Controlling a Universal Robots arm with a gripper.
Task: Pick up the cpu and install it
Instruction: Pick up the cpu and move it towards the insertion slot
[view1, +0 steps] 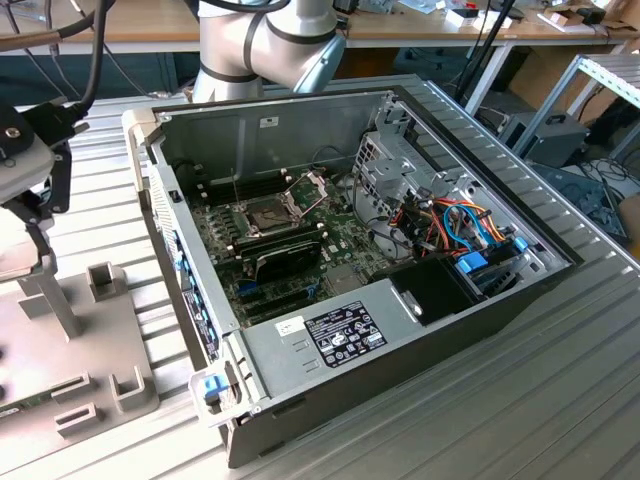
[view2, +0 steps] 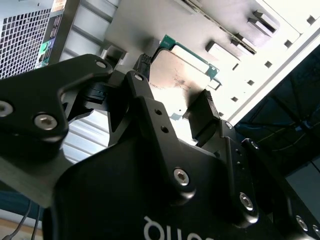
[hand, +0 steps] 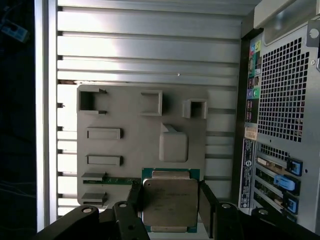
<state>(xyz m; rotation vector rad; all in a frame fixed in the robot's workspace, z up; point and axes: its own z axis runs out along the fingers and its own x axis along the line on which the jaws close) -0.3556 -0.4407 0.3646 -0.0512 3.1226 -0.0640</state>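
The end effector (hand: 171, 199) is straddling the cpu (hand: 170, 206) beside the computer case (hand: 285, 100) (clamped or apart, I cannot tell).

Silver-grey jointed robot arm (view1: 265, 40): wrist (view1: 22, 150) at exterior view's left. Black two-finger gripper (hand: 170, 187) points down, fingers (hand: 207, 205) pressed against opposite edges of flat square silvery-topped cpu (hand: 170, 207).

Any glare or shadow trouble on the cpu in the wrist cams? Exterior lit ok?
First wrist view: the table slats glare near white, but the cpu lid reads even dull grey with no hotspot. Second wrist view: the gripper is a dark, backlit mass against a bright background. Exterior view: the light is even, and the case interior sits in soft shade.
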